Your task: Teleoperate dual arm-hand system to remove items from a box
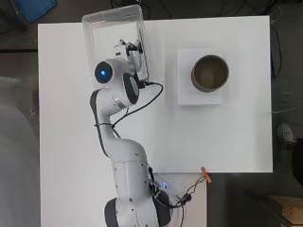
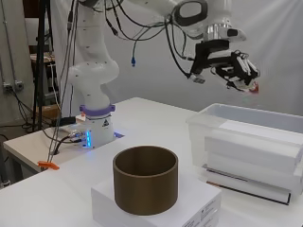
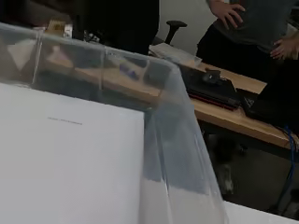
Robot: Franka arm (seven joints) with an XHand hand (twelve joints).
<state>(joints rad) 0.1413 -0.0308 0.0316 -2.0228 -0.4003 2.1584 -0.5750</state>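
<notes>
Table: white top point(image 1: 227, 142), arm base at lower centre of the overhead view; dark floor and cables round the edges.
Box: clear plastic bin point(image 1: 90, 35) at upper left of the overhead view, right of frame in the side view point(image 2: 199, 124). It sits on the table.
Box contents: a white flat block point(image 3: 70, 163) fills most of the wrist view, against the bin's clear wall. No loose item can be made out inside.
Hand: black and white hand point(image 2: 236, 68) hangs well above the bin, upper right of the side view; in the overhead view it lies over the bin's right wall point(image 1: 131, 49).
Hand state: fingers curled together; a small red bit point(image 2: 254, 88) shows at the fingertips. Looks like a pinch on a small item, but too small to name.
Cylinder: brown open ring point(image 1: 210, 73) on a white base point(image 1: 187, 97), right of the bin and apart from it; nothing seen inside.
Progress: judged mid-way. An item seems lifted clear of the bin, not yet set down anywhere.
Left: carry it off the bin and release it; the cylinder is a likely drop spot, though that is a guess.
Unknown: whether more items stay in the bin.
</notes>
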